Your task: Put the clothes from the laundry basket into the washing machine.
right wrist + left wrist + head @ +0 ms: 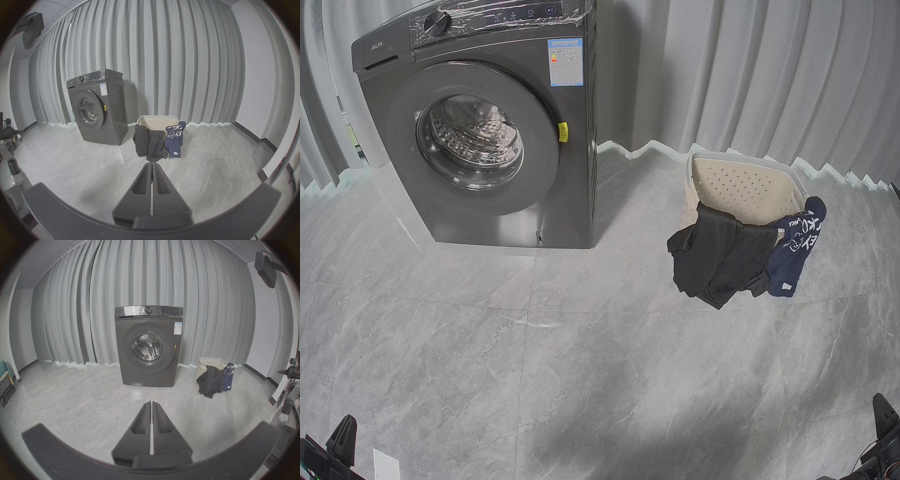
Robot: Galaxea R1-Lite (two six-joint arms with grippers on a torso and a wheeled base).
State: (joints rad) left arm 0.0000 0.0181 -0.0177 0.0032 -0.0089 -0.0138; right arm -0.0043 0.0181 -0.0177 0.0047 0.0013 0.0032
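- washing machine: blue-and-white sticker, upper front corner; print too small to read.
- yellow tag beside door; illegible.
- navy garment: large white lettering, partly folded.

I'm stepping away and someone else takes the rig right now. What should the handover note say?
Left gripper: shut, empty, pointing toward the washing machine.
Right gripper: shut, empty, pointing toward the laundry basket.
The washing machine stands on the floor and its door looks shut. The laundry basket sits to its right.
A black garment and a navy garment hang over the basket's front rim.
Done: nothing loaded yet.
Left: open the door, then move both garments into the drum.
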